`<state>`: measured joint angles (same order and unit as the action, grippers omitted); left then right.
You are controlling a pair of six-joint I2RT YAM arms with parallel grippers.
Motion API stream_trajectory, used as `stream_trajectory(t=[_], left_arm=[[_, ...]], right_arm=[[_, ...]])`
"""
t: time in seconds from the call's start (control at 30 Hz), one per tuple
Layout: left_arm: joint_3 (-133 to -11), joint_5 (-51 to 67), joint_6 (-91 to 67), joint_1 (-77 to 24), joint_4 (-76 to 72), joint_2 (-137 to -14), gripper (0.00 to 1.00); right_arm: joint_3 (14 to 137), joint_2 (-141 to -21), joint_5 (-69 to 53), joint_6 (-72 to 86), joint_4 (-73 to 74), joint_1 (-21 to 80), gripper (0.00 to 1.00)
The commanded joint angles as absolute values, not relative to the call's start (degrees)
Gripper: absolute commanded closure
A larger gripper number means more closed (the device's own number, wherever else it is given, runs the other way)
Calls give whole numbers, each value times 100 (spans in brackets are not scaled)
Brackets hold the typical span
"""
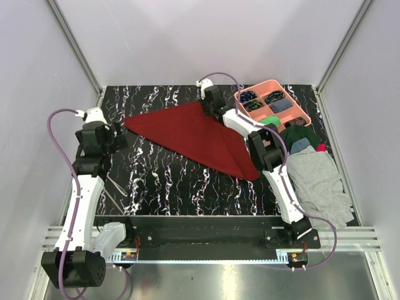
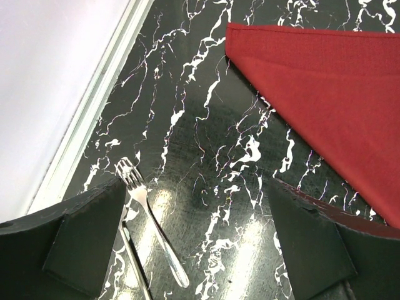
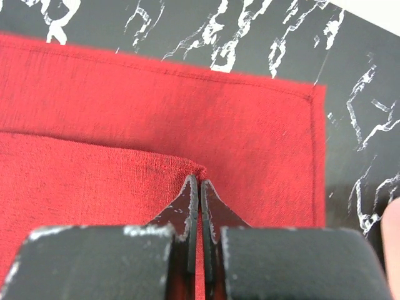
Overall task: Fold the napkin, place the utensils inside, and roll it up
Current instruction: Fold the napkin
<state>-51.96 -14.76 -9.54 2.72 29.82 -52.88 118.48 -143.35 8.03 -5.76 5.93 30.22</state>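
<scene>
Your napkin [image 1: 187, 134] is 1 maroon woven cloth w/ a stitched hem, folded into a flat 2-layer triangle on the black, white-veined table [image 1: 187, 187], toward the back. Your right claw [image 3: 199, 181] is pressed together, pinching the top layer's puckered corner. Your left claw [image 2: 195, 184] is spread wide over bare table, apart from the cloth, above 2 slim shiny metal utensils [image 2: 154, 228]: 1 fork [image 2: 130, 174] and 1 handle beside it, partly hidden.
</scene>
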Motion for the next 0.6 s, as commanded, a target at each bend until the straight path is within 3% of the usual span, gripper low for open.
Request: stream_trajectory(t=[0.0,0.17,0.57], left_arm=[[-5203,-1389,-967,272,2637,-5361,1],[-5221,-1433,-949,272,2628,-5458,1],[-5247,-1459,-914,272,2628,-5599,1]], right_arm=[[12874,-14721,827,-598,1089,2883,100],[13841,-15204,677,-466,1634,2734,100],[14484,-15565,598,-457,1793,2505,100]])
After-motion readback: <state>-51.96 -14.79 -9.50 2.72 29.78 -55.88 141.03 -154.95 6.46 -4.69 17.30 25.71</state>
